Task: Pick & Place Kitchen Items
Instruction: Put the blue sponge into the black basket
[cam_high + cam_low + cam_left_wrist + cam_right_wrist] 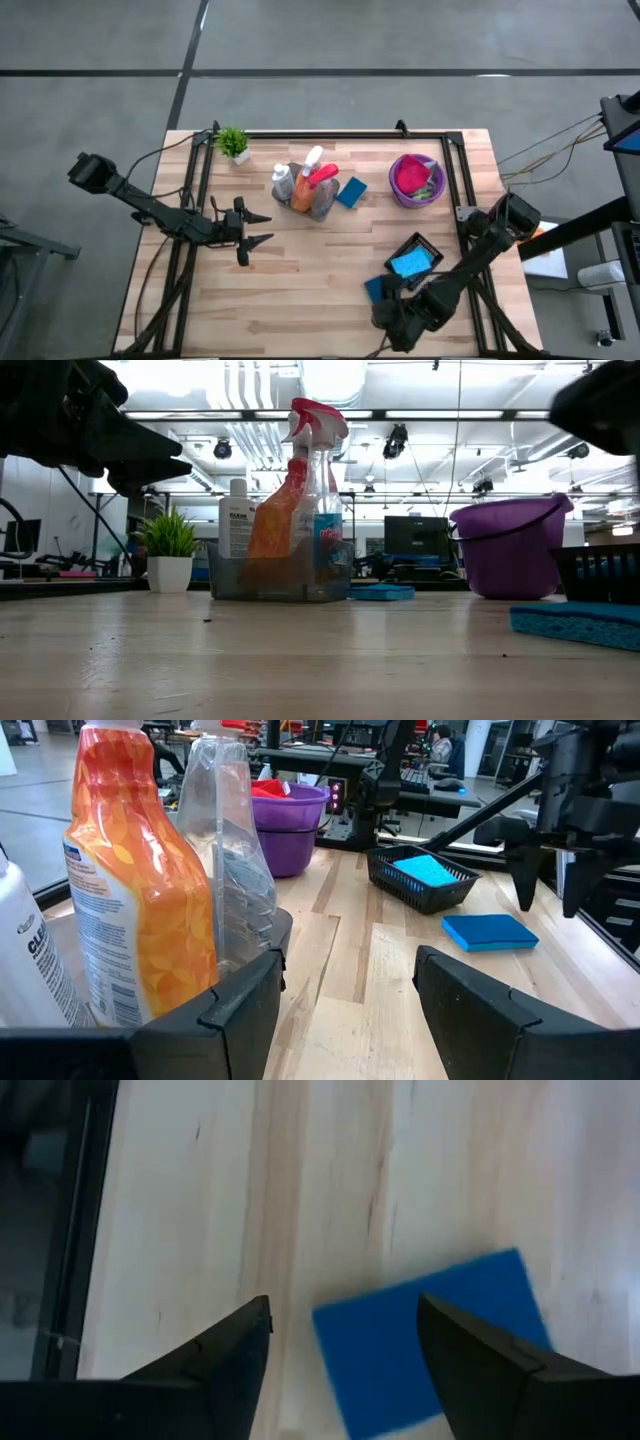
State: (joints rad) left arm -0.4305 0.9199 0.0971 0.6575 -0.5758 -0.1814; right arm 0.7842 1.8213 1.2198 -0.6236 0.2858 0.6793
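A flat blue sponge [430,1342] lies on the wooden table near its front right [375,290]. My right gripper [345,1330] hangs open just above it, pointing steeply down; the left wrist view shows its fingertips [527,900] clear of the sponge [490,932]. A second blue sponge [411,263] lies in a black basket [432,248]. A third blue sponge [351,192] lies beside a clear caddy [322,205] that holds a white bottle [283,182], an orange-and-white bottle [140,900] and a pink-trigger spray [320,172]. My left gripper [262,230] waits open at the table's left.
A purple bucket [400,190] at the back right holds magenta and green cloths [412,178]. A small potted plant [233,143] stands at the back left. A black frame [340,134] runs along the table's far and side edges. Bare wood lies in the middle and front.
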